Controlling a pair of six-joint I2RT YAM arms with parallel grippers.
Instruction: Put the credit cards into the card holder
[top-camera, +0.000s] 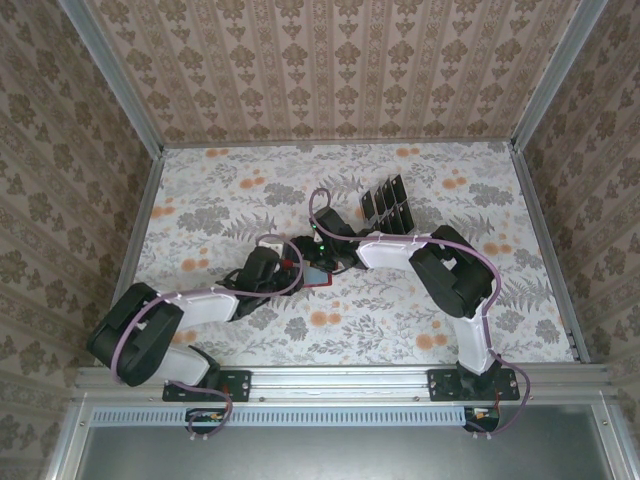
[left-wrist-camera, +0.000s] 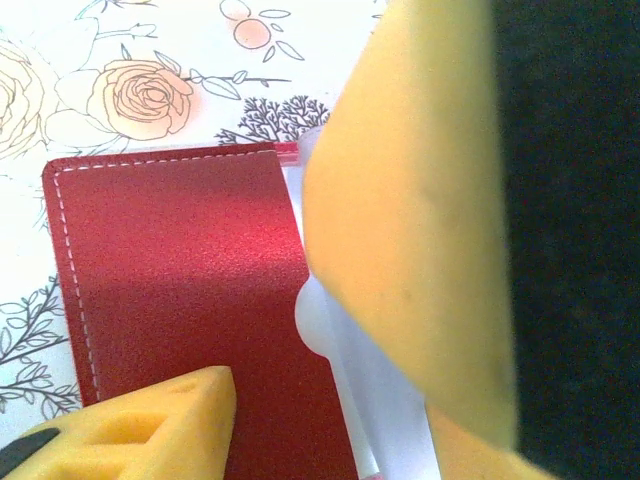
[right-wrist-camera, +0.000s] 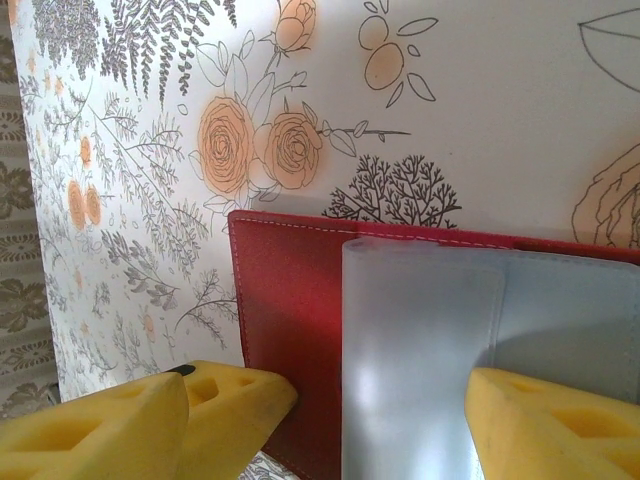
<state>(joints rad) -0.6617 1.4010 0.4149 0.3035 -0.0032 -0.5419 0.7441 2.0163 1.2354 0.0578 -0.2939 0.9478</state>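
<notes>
1. The left gripper (left-wrist-camera: 265, 350) reaches in from 8 o'clock. One yellow finger (left-wrist-camera: 150, 425) rests at the red flap. Whether the jaws clamp the flap cannot be told.
2. The right gripper (right-wrist-camera: 380, 390) enters from 3 o'clock. Its jaws stand wide apart over the pale pockets (right-wrist-camera: 420, 320).
3. The card holder (right-wrist-camera: 285, 300) lies unfolded at the centre of the table (top-camera: 230, 190), under both grippers.
4. The credit cards (top-camera: 385, 205) stand upright in a row at 1 o'clock from the card holder, near it.

card holder (left-wrist-camera: 180, 280): deep red, white stitching along the edge
pockets (right-wrist-camera: 420, 330): pale frosted grey-blue
credit cards (top-camera: 385, 203): dark grey-black
desk (right-wrist-camera: 480, 100): white, orange roses, grey foliage print
right end effector fingers (right-wrist-camera: 540, 420): yellow
</notes>
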